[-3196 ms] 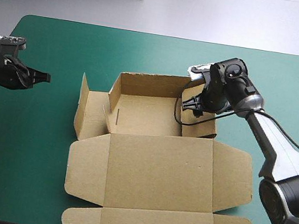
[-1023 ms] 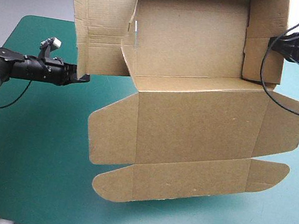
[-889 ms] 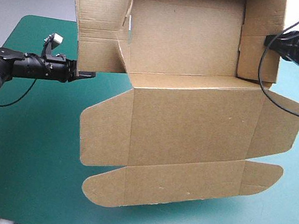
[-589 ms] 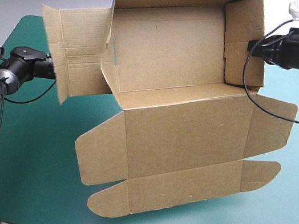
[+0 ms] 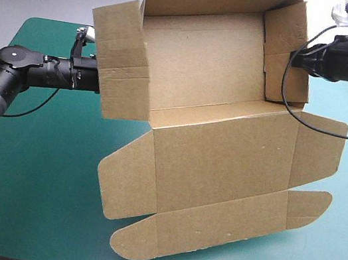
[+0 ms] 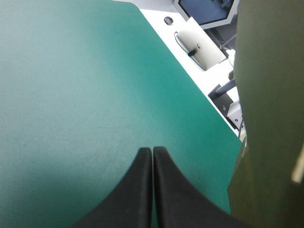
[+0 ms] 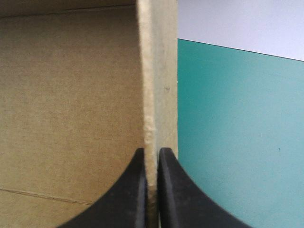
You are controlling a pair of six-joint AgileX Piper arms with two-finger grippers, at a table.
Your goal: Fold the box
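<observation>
High view: the brown box (image 5: 207, 55) is lifted off the teal-green surface (image 5: 30, 179) and tilted, with the open tray facing the camera. The lid (image 5: 223, 159) hangs flat below the tray, with rounded tuck flaps at its ends. Whether its lowest edge touches the surface cannot be told. The right gripper (image 5: 293, 60) comes in at the right end wall (image 5: 285, 55). The left arm reaches behind the left flap (image 5: 122, 60), which hides its fingertips in this view.

The right wrist view supplies the grip. The black fingers (image 7: 135, 190) are all but closed, with the wall's cut edge clamped between them. The matte inner face of the board lies to one side and the surface to the other.

The left wrist view shows the left gripper (image 6: 152, 151) with its fingers pressed together into one pointed arch and nothing between them. A tall strip of board stands just beside the gripper, not in it; contact cannot be told. Bare surface lies ahead.

The board is plain corrugated sheet with scored creases, and the back wall's top edge is ragged.
</observation>
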